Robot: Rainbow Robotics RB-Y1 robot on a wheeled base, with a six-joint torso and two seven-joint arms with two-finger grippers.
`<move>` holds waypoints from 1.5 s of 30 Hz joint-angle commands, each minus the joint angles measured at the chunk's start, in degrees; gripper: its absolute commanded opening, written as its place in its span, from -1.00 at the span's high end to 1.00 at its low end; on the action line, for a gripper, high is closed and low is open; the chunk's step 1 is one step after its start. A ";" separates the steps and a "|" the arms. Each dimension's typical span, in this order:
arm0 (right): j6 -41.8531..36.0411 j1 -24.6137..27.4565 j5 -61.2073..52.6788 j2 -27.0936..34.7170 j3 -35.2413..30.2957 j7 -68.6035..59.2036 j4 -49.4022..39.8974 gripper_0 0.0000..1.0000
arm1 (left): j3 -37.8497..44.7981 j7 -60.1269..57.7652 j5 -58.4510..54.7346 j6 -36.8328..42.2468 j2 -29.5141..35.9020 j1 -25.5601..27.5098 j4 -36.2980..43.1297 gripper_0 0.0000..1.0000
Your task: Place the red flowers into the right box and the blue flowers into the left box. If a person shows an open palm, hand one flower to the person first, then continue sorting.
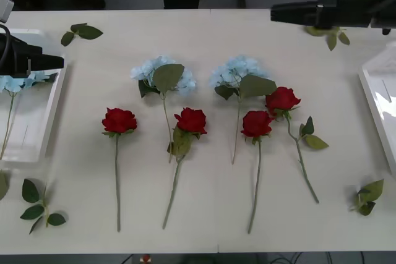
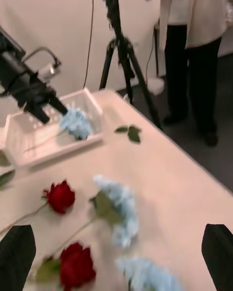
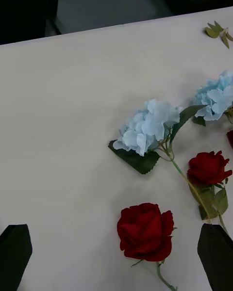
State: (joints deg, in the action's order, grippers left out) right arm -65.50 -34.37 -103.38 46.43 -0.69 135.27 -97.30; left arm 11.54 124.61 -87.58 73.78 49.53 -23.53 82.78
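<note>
Four red flowers lie in a row mid-table (image 1: 119, 119) (image 1: 191, 120) (image 1: 256, 123) (image 1: 282, 99). Behind them lie two blue flowers (image 1: 162, 73) (image 1: 238, 71). A third blue flower (image 1: 15, 83) rests in the left box (image 1: 52, 115). My left gripper (image 1: 55, 62) hovers open just above that box, empty; its wrist view looks down on a blue flower (image 3: 148, 126) and a red flower (image 3: 145, 230). My right gripper (image 1: 275, 12) hangs open and empty over the table's far right, away from the right box (image 1: 377, 97). In the right wrist view the left gripper (image 2: 57, 106) sits beside the boxed blue flower (image 2: 75, 123).
Loose green leaf sprigs lie at the far left (image 1: 80, 31), near left (image 1: 40, 205), near right (image 1: 368, 196) and far right (image 1: 331, 35). A black tripod (image 2: 116, 43) stands beyond the table's far edge.
</note>
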 commanded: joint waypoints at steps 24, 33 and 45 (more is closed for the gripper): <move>-21.33 12.66 37.28 10.79 4.91 -51.16 -7.99 -1.00 | -3.72 -26.26 24.30 -0.13 -10.24 0.23 17.32 -1.00; -16.76 13.45 49.59 7.45 12.64 -53.71 -8.17 -1.00 | -10.05 -36.55 44.96 0.13 -20.08 8.67 28.22 -1.00; -12.89 13.54 64.71 -3.89 15.45 -55.47 -5.35 -1.00 | -15.76 -37.60 58.05 2.42 -24.39 22.38 40.70 -1.00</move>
State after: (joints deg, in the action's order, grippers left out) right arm -79.24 -20.12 -39.95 43.59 14.76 82.21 -103.04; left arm -4.14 87.99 -30.73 76.27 25.45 -3.45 119.87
